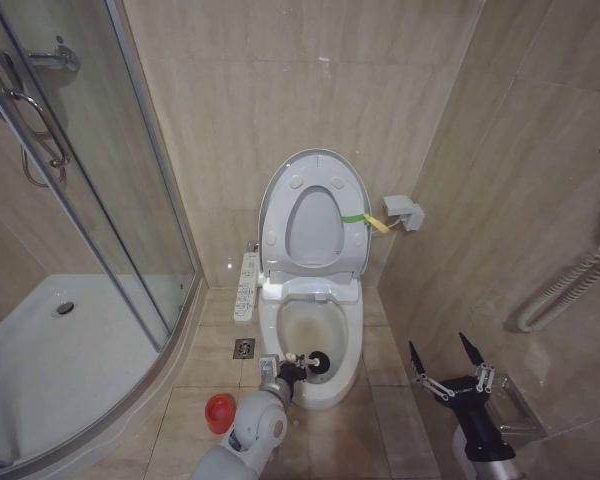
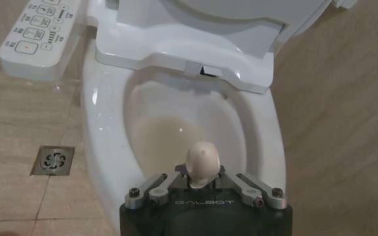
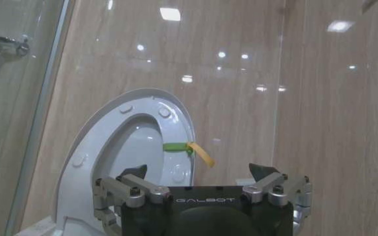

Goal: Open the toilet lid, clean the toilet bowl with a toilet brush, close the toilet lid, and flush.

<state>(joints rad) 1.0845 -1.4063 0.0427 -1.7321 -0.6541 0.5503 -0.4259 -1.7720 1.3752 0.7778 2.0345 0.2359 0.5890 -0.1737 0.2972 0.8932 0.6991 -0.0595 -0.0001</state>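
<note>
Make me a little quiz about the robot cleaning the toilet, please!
1. True or false: the toilet lid is standing up.
2. What does the left gripper hold? A) a sponge B) the toilet brush C) a cup
3. Fill in: the red holder stands on the ____.

Key
1. True. The lid is raised against the wall, above the toilet bowl.
2. B. It is shut on the handle, and the dark head sits inside the bowl's front part.
3. Floor, on the robot's left of the bowl. The right gripper waits open on the other side.
</note>
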